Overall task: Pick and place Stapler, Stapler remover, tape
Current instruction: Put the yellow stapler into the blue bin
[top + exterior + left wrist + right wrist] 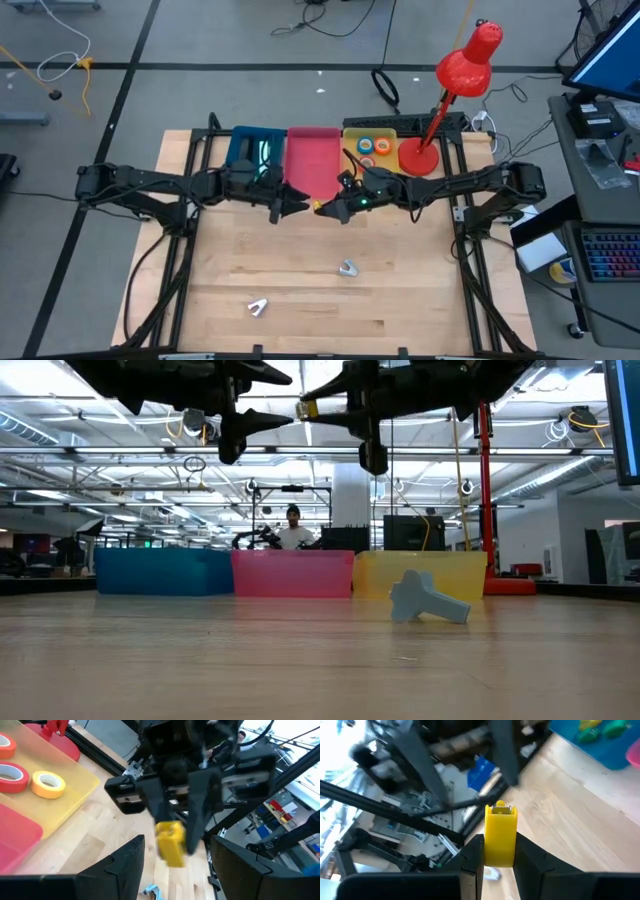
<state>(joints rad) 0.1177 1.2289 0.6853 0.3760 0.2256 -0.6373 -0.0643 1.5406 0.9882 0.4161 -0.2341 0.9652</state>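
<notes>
A yellow stapler (501, 832) hangs in the air over the table's middle, with my right gripper (501, 857) shut on it. My left gripper (175, 870) faces it from the table's left, open, its fingertips just short of the stapler (171, 842). In the high view the two grippers (297, 205) (335, 207) meet tip to tip in front of the pink bin (313, 160). Two grey staple removers (347, 268) (258, 306) lie on the wood nearer the front edge. Tape rolls (48, 785) lie in the yellow bin (380, 150). My right gripper pinches the stapler's two flat sides (495, 855) between its two fingers, at the end nearest the wrist. The fingers run about level, pointing toward the table's left, and lie along the stapler. The stapler's other end (501, 811) sticks out past the fingertips, clear of the table.
A blue bin (250, 150), the pink bin and the yellow bin stand in a row at the table's far edge. A red desk lamp (440, 110) stands at the far right. A person (293, 530) shows in the room behind the bins.
</notes>
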